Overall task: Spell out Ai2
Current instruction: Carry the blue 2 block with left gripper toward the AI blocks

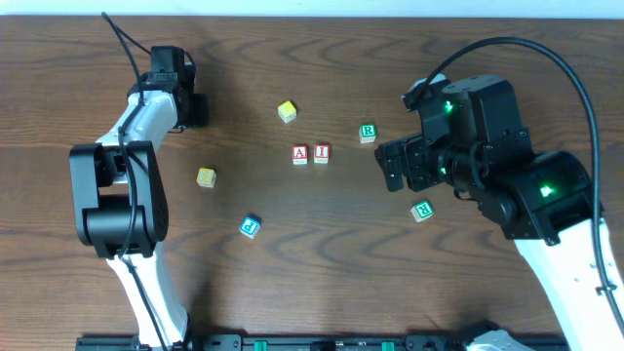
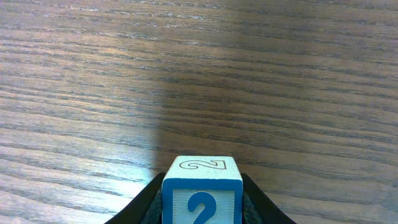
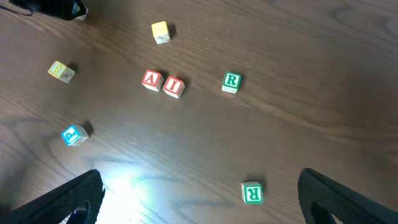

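Observation:
A red "A" block (image 1: 300, 154) and a red "I" block (image 1: 321, 153) sit side by side at the table's middle; they also show in the right wrist view, the "A" block (image 3: 152, 79) beside the "I" block (image 3: 173, 86). My left gripper (image 1: 192, 109) at the far left is shut on a blue "2" block (image 2: 202, 198), held between its black fingers above the wood. My right gripper (image 1: 395, 166) is open and empty, to the right of the red blocks, its fingers wide apart in the right wrist view (image 3: 205, 199).
Two green "R" blocks lie at the right, one further back (image 1: 368, 133) and one nearer (image 1: 421, 210). Two yellow blocks lie at the back middle (image 1: 287, 111) and the left (image 1: 206, 176). A blue block (image 1: 251, 226) lies at the front.

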{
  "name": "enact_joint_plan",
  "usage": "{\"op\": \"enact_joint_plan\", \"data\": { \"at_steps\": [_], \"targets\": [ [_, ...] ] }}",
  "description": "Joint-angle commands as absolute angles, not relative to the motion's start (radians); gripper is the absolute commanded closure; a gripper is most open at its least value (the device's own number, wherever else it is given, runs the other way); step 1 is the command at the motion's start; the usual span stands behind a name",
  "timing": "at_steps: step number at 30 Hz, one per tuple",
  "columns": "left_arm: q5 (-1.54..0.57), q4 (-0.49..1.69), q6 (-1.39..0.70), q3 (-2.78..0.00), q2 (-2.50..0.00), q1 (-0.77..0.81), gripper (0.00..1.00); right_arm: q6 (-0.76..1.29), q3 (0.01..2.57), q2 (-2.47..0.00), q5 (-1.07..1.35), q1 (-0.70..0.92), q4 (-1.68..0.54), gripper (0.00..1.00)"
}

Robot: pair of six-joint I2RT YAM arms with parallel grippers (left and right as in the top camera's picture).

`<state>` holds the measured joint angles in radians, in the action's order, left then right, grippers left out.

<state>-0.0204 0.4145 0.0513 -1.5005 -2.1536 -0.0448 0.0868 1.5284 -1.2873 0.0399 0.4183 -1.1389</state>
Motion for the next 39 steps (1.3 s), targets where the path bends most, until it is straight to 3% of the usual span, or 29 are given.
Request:
{"op": "enact_joint_plan", "data": {
  "at_steps": [1, 4, 10, 16, 24, 33, 39],
  "targets": [
    [-0.008, 0.419, 0.043, -1.523, -2.171, -0.047, 0.7, 0.089, 1.531, -1.282, 0.027, 0.424, -1.135, 0.01],
    [-0.01, 0.422, 0.006, -1.524, -2.17, -0.047, 0.74, 0.089, 1.531, -1.282, 0.026, 0.424, -1.134, 0.01],
    [-0.02, 0.531, -0.03, -1.616, -2.147, -0.027, 0.95, 0.089, 1.569, -1.272, -0.013, 0.398, -1.139, 0.01],
    [-0.027, 0.683, -0.062, -1.8, -2.095, 0.062, 0.94, 0.089, 1.719, -1.23, -0.097, 0.345, -1.213, 0.01],
    [-0.163, 0.693, -0.212, -1.813, -2.05, 0.319, 0.94, 0.089, 1.938, -1.14, -0.194, 0.313, -1.374, 0.01],
    [0.038, 0.714, -0.408, -1.813, -2.1, 0.673, 0.94, 0.108, 1.969, -1.026, -0.194, 0.313, -1.481, 0.01],
    [0.076, 0.71, -0.529, -1.813, -2.186, 0.76, 0.94, 0.112, 1.969, -0.999, -0.179, 0.313, -1.497, 0.01]
  ]
}}
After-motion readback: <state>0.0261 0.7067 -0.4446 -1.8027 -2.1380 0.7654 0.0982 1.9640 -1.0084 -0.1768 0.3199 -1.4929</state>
